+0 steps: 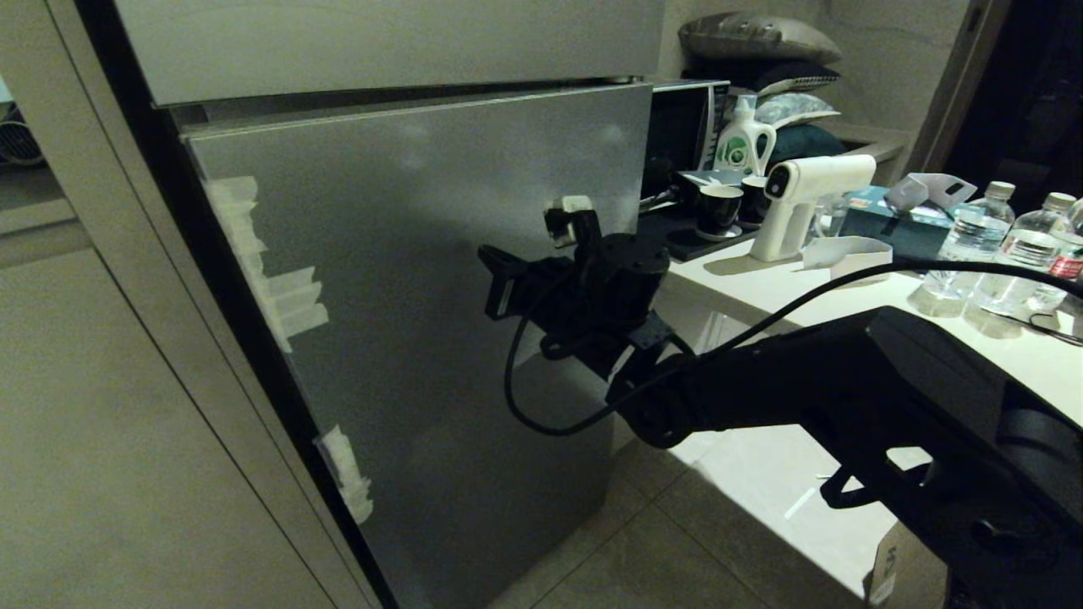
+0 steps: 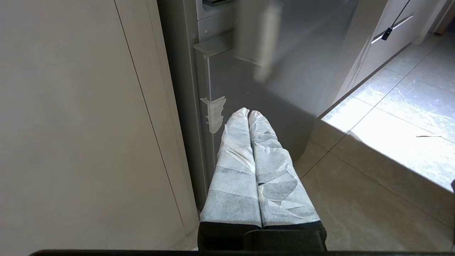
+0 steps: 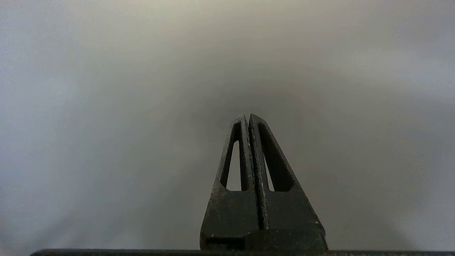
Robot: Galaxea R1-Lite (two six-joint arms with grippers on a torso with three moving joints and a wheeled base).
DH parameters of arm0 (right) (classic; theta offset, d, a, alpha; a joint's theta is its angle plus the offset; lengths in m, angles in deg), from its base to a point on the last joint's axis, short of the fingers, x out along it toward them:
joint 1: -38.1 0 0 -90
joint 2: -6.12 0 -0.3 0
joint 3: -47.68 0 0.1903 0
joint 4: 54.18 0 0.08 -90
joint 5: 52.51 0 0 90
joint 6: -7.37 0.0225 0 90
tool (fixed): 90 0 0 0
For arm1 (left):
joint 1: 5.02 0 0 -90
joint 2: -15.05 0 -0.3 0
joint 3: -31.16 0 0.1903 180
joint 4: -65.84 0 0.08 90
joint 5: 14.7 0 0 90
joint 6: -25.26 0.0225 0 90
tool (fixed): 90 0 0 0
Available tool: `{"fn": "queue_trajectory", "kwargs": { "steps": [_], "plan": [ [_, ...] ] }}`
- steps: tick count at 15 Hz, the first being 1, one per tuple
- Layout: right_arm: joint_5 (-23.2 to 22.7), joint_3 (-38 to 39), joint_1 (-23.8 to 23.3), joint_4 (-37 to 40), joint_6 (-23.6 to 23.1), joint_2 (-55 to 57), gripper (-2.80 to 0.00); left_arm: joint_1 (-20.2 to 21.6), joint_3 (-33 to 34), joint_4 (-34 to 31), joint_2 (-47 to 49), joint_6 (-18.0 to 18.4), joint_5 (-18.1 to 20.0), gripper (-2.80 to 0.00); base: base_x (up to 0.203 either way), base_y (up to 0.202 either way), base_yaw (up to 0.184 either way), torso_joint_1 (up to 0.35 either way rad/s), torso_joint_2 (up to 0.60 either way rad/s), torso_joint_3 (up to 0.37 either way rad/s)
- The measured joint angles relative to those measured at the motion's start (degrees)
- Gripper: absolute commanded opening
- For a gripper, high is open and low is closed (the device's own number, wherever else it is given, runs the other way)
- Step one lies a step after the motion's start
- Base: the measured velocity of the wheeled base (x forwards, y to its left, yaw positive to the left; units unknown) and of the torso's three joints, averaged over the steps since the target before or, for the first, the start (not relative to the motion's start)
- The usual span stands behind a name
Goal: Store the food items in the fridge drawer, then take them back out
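No lettering reads clearly. The black right gripper (image 3: pixel 247 119), fingers pressed together and empty, points at the grey steel fridge door panel (image 1: pixel 406 279). The tape-wrapped left gripper (image 2: pixel 248 114), also closed, hangs beside it.

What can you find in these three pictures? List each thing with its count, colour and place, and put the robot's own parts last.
Fridge door panel: one, grey steel, slightly ajar, front left, facing the right arm.
Tape scraps: several, pale, along the door's left edge.
Counter: one, white, right of the fridge.
Microwave: one, dark, behind the counter, next to the fridge.
Detergent bottle: one, white with a green label, by the microwave.
Cups: two, dark, on a dark tray.
Spray gun: one, white, standing on the counter.
Water bottles: at least three, clear, far right.
Floor tiles: beige, below the door.
Right gripper: black, shut, close to the door panel.
Left gripper: fingers wrapped in white, shut, low near the door's bottom corner.
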Motion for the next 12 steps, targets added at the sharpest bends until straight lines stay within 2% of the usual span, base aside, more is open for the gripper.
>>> {"fn": "queue_trajectory", "kwargs": {
  "steps": [5, 8, 10, 12],
  "plan": [
    [0.66, -0.41, 0.01, -0.39, 0.09, 1.64, -2.8, 0.0, 0.0, 0.0, 0.0, -0.02, 0.0, -2.8, 0.0, 0.0, 0.0, 0.0, 0.0, 0.0],
    [3.48, 0.98, 0.13, -0.37, -0.13, 0.64, -2.8, 0.0, 0.0, 0.0, 0.0, -0.02, 0.02, -2.8, 0.0, 0.0, 0.0, 0.0, 0.0, 0.0],
    [4.85, 6.36, 0.17, -0.34, -0.63, -2.36, -2.8, 0.0, 0.0, 0.0, 0.02, -0.02, 0.0, -2.8, 0.0, 0.0, 0.0, 0.0, 0.0, 0.0],
    [5.14, 14.87, 0.15, -0.26, -1.32, -8.26, -2.8, 0.0, 0.0, 0.0, 0.01, -0.02, 0.0, -2.8, 0.0, 0.0, 0.0, 0.0, 0.0, 0.0]
  ]
}}
